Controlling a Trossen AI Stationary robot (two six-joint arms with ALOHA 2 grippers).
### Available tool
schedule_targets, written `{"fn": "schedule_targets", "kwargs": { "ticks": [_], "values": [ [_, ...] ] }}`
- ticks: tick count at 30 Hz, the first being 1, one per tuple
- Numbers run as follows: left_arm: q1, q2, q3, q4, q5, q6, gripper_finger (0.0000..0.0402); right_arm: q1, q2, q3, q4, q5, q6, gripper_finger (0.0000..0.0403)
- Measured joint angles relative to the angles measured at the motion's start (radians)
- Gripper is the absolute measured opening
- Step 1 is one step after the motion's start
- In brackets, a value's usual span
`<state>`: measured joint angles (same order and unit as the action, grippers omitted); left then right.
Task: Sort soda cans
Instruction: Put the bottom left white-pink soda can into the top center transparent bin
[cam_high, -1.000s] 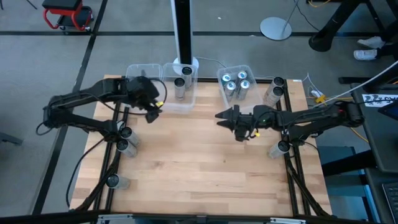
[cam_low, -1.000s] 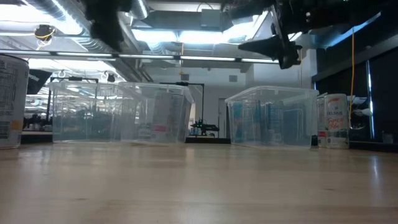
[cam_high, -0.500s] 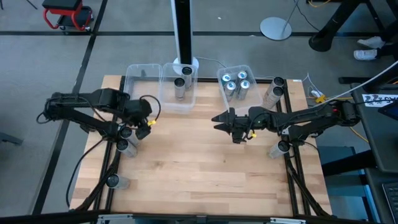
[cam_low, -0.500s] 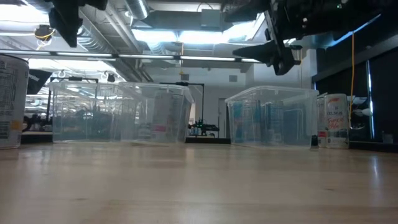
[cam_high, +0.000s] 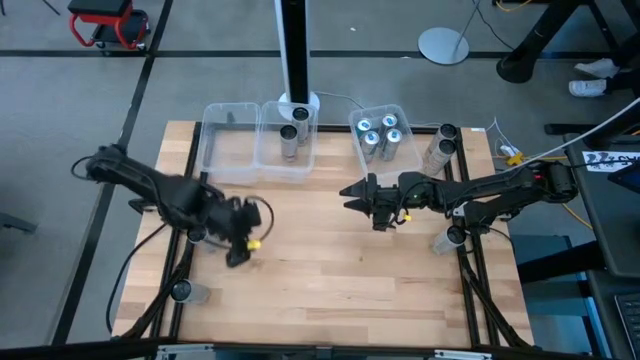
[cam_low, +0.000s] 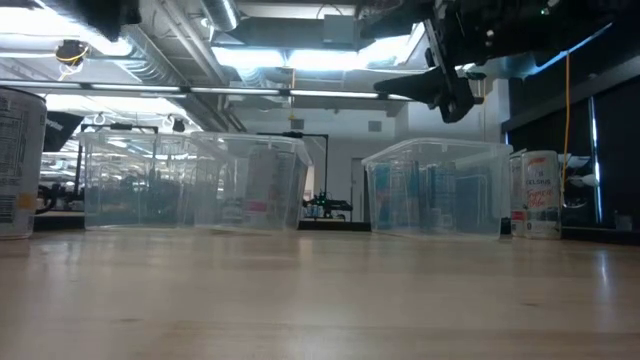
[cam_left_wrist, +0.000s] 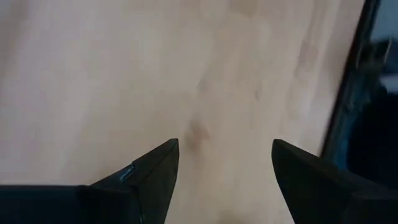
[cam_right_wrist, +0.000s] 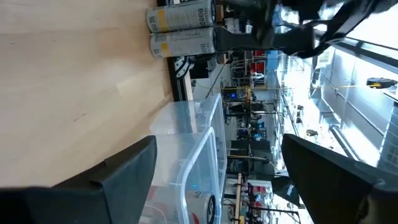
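Two soda cans (cam_high: 295, 128) stand in the middle clear bin (cam_high: 230, 150). Several silver cans with bluish tops (cam_high: 380, 137) fill the right clear bin (cam_high: 398, 112). More cans stand at the table's left edge (cam_high: 203, 224) and right edge (cam_high: 441, 142). My left gripper (cam_high: 237, 255) hangs open over bare wood near the left-edge cans, pointing steeply down; the left wrist view shows nothing between its fingers (cam_left_wrist: 224, 168). My right gripper (cam_high: 350, 190) hovers open and about level above the table's middle, in front of the right bin, with nothing in it (cam_right_wrist: 217, 180).
One can (cam_high: 180, 291) stands alone at the near left and one (cam_high: 450, 238) at the right edge. A white post (cam_high: 293, 50) rises behind the bins. The wood between the arms and toward the near edge is bare (cam_high: 330, 270).
My left gripper has swung from beside the left bin toward the table's near edge, sinking a little and turning as it went. It has stayed open and holds nothing. No can has moved.
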<state>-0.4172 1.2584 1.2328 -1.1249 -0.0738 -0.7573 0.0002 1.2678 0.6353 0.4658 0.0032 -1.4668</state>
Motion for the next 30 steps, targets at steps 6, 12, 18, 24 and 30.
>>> {"fn": "schedule_targets", "kwargs": {
  "ticks": [6, 12, 18, 24, 30],
  "values": [
    [-0.148, 0.138, 0.128, -0.188, 0.065, -0.22, 0.0247, 0.0, 0.0, 0.0, -0.013, 0.0, 0.007, 0.0342],
    [-0.303, 0.168, 0.214, -0.263, 0.064, -0.513, 0.0247, 0.0, 0.0, 0.0, -0.013, 0.0, 0.004, 0.0342],
    [-0.44, 0.164, 0.214, -0.26, -0.019, -0.689, 0.0247, 0.0, 0.0, 0.0, -0.011, 0.0, -0.007, 0.0342],
    [-0.486, 0.18, 0.213, -0.305, -0.033, -0.846, 0.0247, 0.0, 0.0, 0.0, -0.013, 0.0, -0.005, 0.0342],
    [-0.484, 0.193, 0.212, -0.354, -0.042, -0.968, 0.0247, 0.0, 0.0, 0.0, -0.053, -0.045, 0.02, 0.0342]
  ]
}}
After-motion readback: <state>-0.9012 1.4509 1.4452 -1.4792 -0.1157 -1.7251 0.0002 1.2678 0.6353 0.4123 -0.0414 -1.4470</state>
